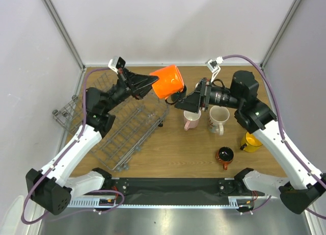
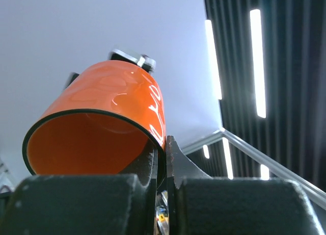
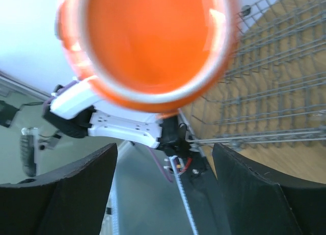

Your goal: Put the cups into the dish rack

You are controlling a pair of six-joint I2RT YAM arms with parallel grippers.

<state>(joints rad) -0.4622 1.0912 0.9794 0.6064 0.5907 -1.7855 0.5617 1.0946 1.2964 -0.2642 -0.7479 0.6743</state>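
Overhead, the left fingers (image 2: 177, 161) pinch the rim of the orange mug (image 1: 168, 80), aloft, with the dish rack (image 1: 127, 133) below them. The right fingers (image 3: 254, 189) gape wide, empty, facing the mug. A pink mug (image 1: 191, 120) and a cream mug (image 1: 219, 119) stand on the surface (image 1: 173, 148) beneath them. The left wrist view shows the pinch.

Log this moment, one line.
left hand: shut on orange mug rim | right hand: open, beside it | mug aloft by dish rack | pink mug, cream mug, yellow mug, red-and-black mug: on table

White shells with black joints form the left arm (image 1: 76, 143) at 8 o'clock and the right arm (image 1: 277, 143) at 4. Purple cables (image 1: 239, 55) trail each. The left gripper (image 1: 154, 85) is black, wedge-shaped.
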